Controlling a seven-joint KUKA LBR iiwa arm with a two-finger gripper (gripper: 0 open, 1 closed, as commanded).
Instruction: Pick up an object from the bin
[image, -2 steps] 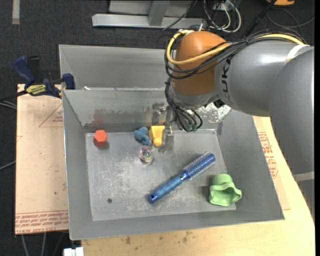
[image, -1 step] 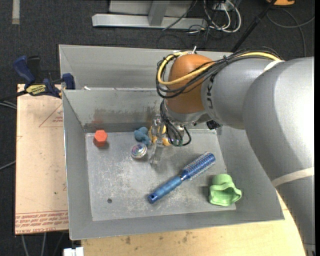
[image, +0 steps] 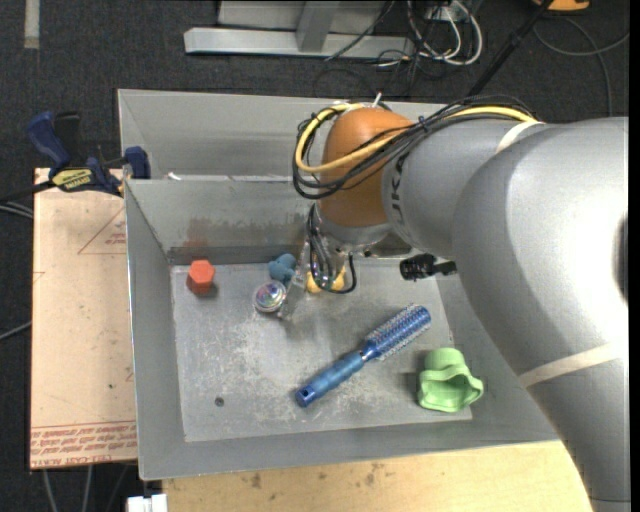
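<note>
Lower-left floor (image: 225, 375) bare, hairbrush (image: 365, 355) bars middle, back seemingly crowded

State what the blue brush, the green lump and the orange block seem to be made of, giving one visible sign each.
Blue brush: likely hard plastic; even colour, moulded bristles.
Green lump: probably soft rubber or foam; folded, matt surface.
Orange block: plastic or painted wood; flat matt faces, material open.

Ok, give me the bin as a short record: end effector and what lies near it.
end effector: low, near the back wall of the bin
beside it: small yellow thing, partly hidden
on its view-left: light blue piece; shiny round thing
far view-left: orange-red block
front: blue hairbrush, lying diagonally; green crumpled thing to its right
</note>
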